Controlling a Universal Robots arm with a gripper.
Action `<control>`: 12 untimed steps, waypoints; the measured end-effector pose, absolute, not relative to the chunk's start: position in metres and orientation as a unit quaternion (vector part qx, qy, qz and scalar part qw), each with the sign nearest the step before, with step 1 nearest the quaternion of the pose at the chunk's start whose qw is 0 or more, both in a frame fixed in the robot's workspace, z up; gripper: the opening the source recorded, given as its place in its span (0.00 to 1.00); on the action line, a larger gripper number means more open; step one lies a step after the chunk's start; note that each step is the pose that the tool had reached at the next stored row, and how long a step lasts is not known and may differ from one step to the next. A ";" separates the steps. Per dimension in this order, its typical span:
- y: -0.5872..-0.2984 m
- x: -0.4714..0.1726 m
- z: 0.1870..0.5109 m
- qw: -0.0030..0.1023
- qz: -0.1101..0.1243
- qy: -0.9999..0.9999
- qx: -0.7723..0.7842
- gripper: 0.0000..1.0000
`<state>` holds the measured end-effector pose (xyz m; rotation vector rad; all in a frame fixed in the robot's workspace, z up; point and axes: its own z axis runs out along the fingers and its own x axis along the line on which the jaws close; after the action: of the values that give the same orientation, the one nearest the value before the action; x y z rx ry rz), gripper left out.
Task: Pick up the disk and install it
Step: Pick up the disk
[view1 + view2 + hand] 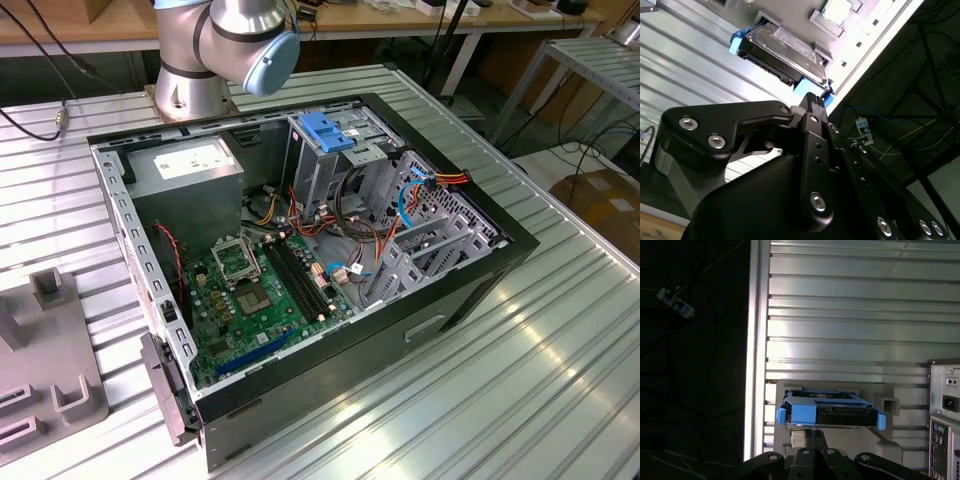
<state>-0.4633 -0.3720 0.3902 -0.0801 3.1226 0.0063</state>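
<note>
As I read it, none of the job is done yet. The disk (pixel 832 410) sits in a grey holder (pixel 886 403) on the slatted desk (pixel 840 315), beside the rear of the computer case (pixel 944 430), neither lifted nor installed. My claw (pixel 815 434) has its fingers drawn together and grips nothing. In both wrist views the disk lies just ahead of the claw's tip, blue-railed end toward me, close but apparently not touching.
</note>
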 end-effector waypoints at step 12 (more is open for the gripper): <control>-0.372 -0.463 0.390 0.009 0.003 0.990 -0.137 0.10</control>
<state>-0.4633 -0.3720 0.3902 -0.4287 3.0946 0.0093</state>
